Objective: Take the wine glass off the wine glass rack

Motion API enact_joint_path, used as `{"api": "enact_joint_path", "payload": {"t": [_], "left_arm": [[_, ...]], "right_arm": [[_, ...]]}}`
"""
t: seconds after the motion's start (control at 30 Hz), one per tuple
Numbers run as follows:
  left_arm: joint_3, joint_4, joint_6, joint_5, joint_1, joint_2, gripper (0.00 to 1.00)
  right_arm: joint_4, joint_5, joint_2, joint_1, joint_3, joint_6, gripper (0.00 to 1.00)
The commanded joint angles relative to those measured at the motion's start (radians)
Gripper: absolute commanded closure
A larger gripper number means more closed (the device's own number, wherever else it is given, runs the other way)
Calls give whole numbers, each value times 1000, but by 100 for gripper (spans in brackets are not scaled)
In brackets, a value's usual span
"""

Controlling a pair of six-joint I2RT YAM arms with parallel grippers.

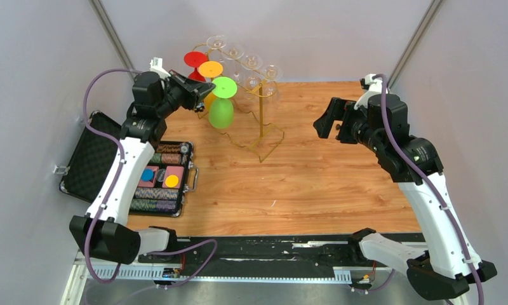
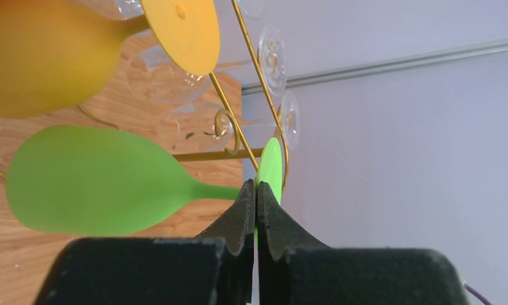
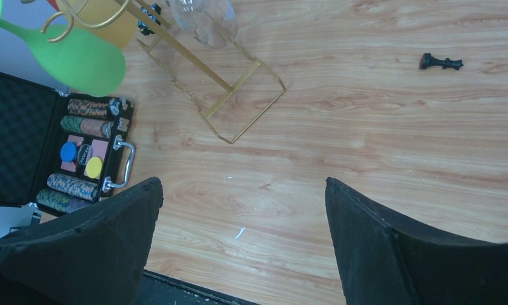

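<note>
Left gripper (image 2: 256, 190) pinched shut on the foot of the green wine glass (image 2: 99, 181), which is off the wine glass rack (image 1: 262, 114); right gripper (image 3: 242, 187) wide open, empty.
Crowding it: one red glass (image 1: 195, 59), one orange glass (image 1: 210, 68), four clear glasses (image 1: 251, 61); one chip case (image 1: 166, 178) on the tabletop (image 1: 302, 184).

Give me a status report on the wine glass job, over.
Left gripper shut on green wine glass foot. Right gripper open, idle. Glass now clear of wine glass rack; yellow glass close alongside.

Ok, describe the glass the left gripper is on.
Find the gold wire rack at the far edge of the table. Coloured glasses are upside down at its left. The green wine glass is the nearest, ahead of the orange glass and red glass.
</note>
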Motion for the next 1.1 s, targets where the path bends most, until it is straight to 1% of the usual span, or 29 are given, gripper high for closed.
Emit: {"api": "enact_joint_path", "payload": {"t": [0.0,0.07,0.2,0.33,0.43,0.5,0.6,0.73,0.9,0.97,1.07], "left_arm": [[-14,32,51,86,5,-65,100],[-19,12,93,124,5,-81,100],[-34,-24,163,194,5,-112,100],[-40,-47,234,293,3,-126,100],[-39,-73,291,346,-16,-144,100],[-22,-109,349,356,-46,-151,100],[-6,-163,449,349,-126,-161,100],[-3,-197,542,301,-221,-187,100],[-9,-215,671,239,-345,-218,100],[-22,-208,709,217,-407,-230,100],[-41,-200,759,169,-469,-244,100]], "right_arm": [[15,-44,-3,-1,53,2,4],[0,-52,-3,0,65,-9,4],[-38,-148,-3,-1,87,-24,5],[-75,-220,-6,-1,96,-25,5],[-98,-258,-15,-1,90,-19,5],[-110,-288,-22,-1,81,-13,6],[-121,-327,-28,-1,72,-2,6],[-132,-371,-29,-1,66,19,6],[-141,-390,-29,-1,41,59,6],[-140,-395,-29,-1,27,82,6],[-131,-406,-27,0,3,114,7]]}}
